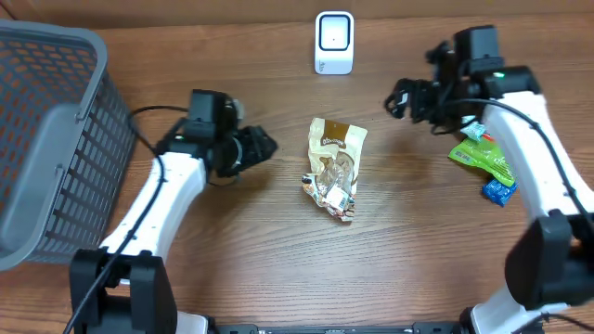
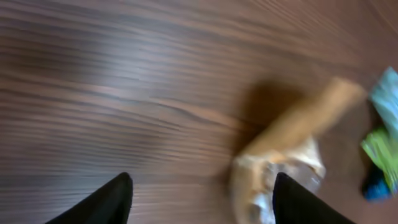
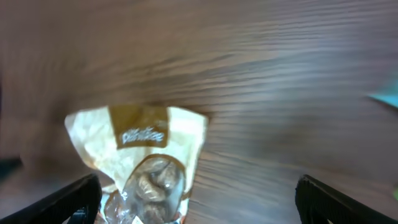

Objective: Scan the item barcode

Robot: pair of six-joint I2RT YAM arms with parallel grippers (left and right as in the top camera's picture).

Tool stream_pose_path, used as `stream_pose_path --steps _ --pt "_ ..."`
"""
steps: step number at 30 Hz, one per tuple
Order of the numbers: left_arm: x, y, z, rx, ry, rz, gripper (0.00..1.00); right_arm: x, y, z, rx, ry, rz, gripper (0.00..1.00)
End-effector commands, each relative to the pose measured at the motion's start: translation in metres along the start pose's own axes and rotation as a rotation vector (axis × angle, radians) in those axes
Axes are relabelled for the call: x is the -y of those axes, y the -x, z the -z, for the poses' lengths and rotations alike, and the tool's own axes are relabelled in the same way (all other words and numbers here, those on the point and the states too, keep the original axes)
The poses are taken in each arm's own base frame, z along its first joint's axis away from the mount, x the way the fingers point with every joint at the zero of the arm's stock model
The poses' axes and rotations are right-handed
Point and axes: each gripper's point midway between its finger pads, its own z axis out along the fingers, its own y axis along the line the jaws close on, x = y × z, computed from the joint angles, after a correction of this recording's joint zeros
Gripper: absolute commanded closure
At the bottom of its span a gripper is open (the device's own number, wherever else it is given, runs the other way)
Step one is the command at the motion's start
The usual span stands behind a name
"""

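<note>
Where the snack bag (image 1: 336,162) lies, the table (image 1: 269,264) shows brown wood grain.

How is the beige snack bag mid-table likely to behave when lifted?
The snack bag looks floppy: its film is crumpled and bunched at the lower end, so it would probably sag from a pinch. It seems light, with small pieces behind a clear window. Lying flat, it is unlikely to roll.

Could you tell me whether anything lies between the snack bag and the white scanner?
Nothing visible does: only bare tabletop separates the snack bag from the white scanner.
</note>
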Motion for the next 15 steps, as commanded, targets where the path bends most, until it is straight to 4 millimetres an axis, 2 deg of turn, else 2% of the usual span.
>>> stream_pose_path --steps 1,2,3,4,8,15 --pt "-0.023 0.023 0.012 0.084 0.090 0.047 0.29 -0.035 -0.012 -0.029 -0.063 0.161 0.296 0.00" --pt "-0.027 0.025 0.013 0.095 0.116 0.049 0.24 -0.042 -0.016 -0.036 -0.073 0.189 0.377 0.00" --pt "-0.034 0.028 0.014 0.113 0.152 0.050 0.07 -0.049 -0.022 -0.047 -0.086 0.214 0.495 0.00" --pt "-0.037 0.029 0.014 0.123 0.170 0.050 0.00 -0.051 -0.024 -0.054 -0.092 0.221 0.542 0.00" --pt "-0.046 0.034 0.017 0.155 0.226 0.050 0.00 -0.055 -0.022 -0.079 -0.075 0.225 0.676 0.00" --pt "-0.057 0.040 0.021 0.190 0.289 0.051 0.00 -0.053 0.008 -0.111 0.045 0.209 0.743 0.00"
